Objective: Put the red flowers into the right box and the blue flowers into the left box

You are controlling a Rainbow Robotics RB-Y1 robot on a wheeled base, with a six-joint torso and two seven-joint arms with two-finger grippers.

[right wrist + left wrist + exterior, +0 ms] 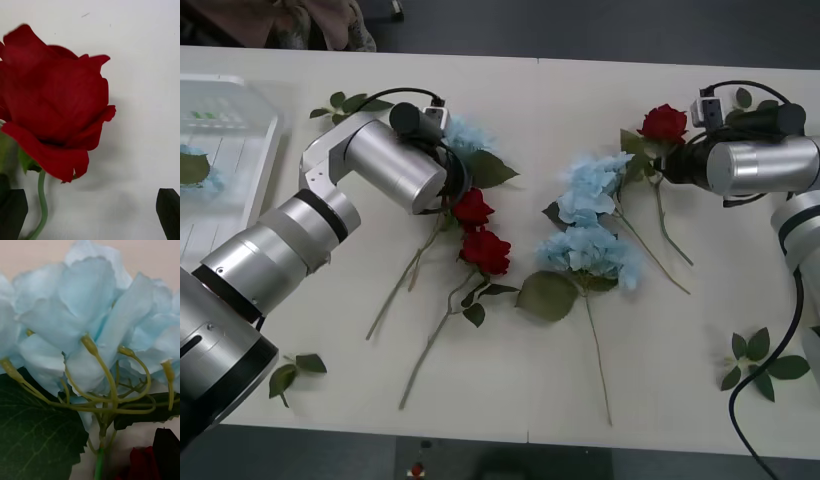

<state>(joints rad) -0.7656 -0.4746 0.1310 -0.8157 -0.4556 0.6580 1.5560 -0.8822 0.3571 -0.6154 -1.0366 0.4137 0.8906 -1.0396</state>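
Fingers apart, my right gripper (92, 213) frames a red rose (52, 105). My left gripper (93, 468) meets a blue flower (82, 315); its grip I cannot tell.

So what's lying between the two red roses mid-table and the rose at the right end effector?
Front view: two blue flowers lie between the paired roses and the right-hand rose.

Place: a robot test room or lab, not a home.
Surface: a big flat white surface (580, 100) made of panels joined side by side, with thin seams between them.
Robot: two thick shiny silver metal arms with black cables reach over it.
Things laid out: fake red roses (484, 250) and fake pale blue fluffy flowers (590, 245) lie spread out loose.
Floor: dark grey past the far edge.
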